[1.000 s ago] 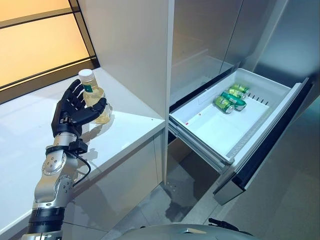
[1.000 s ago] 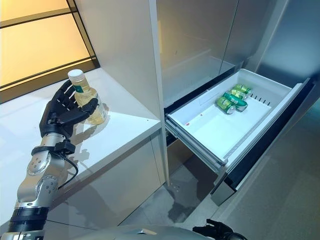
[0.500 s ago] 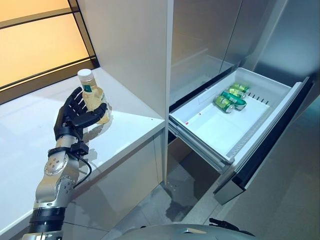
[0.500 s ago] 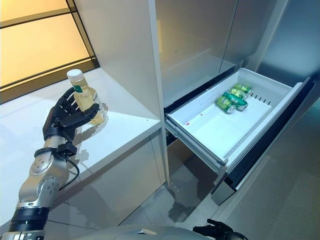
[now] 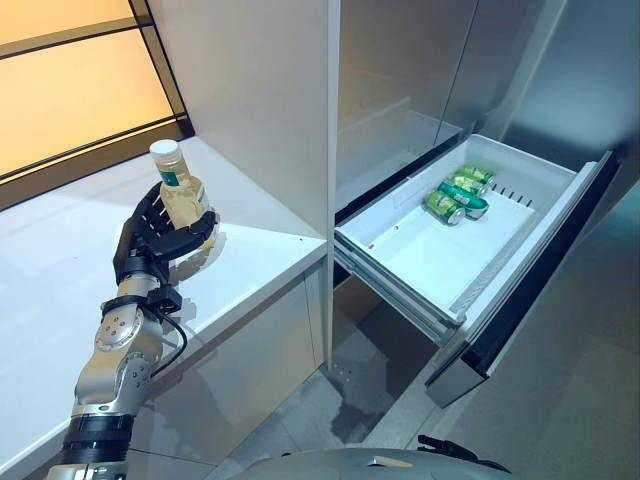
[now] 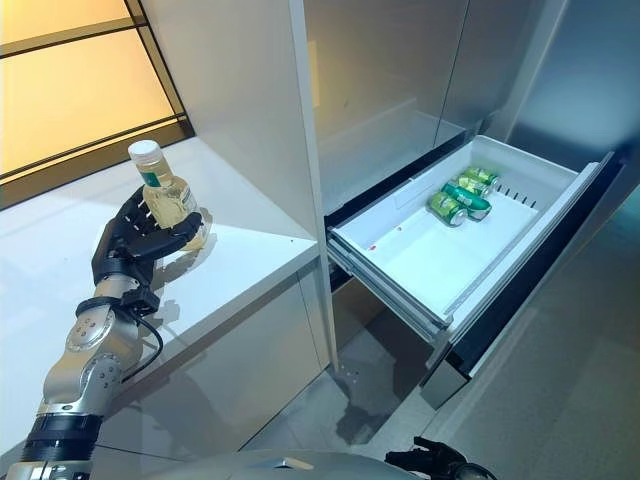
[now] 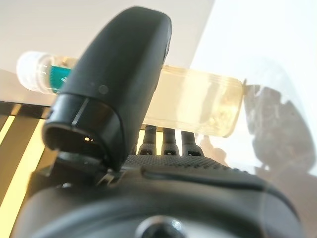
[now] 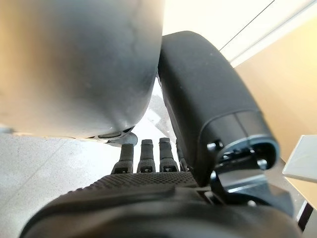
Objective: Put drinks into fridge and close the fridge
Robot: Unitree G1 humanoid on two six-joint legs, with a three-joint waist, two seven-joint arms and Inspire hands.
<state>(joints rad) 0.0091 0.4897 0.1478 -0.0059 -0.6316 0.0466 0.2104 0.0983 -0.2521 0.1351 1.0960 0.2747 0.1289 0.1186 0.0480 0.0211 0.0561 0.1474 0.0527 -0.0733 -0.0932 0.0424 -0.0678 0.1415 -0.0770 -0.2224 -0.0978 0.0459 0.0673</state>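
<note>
On white counter (image 5: 60,250) beside open fridge drawer (image 5: 450,250), left hand (image 5: 155,235) open round bottle (image 5: 178,190).

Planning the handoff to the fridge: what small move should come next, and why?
Probably close the left hand on the bottle: the left hand is still open round it, and the open drawer holds only cans, with room in front.

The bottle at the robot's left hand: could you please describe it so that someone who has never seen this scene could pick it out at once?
Start at the white counter left of the tall fridge, whose drawer stands pulled open. There the left hand is open round the bottle. It is clear, upright, filled with pale yellow drink and white-capped, unlike the green cans lying in the drawer.
</note>
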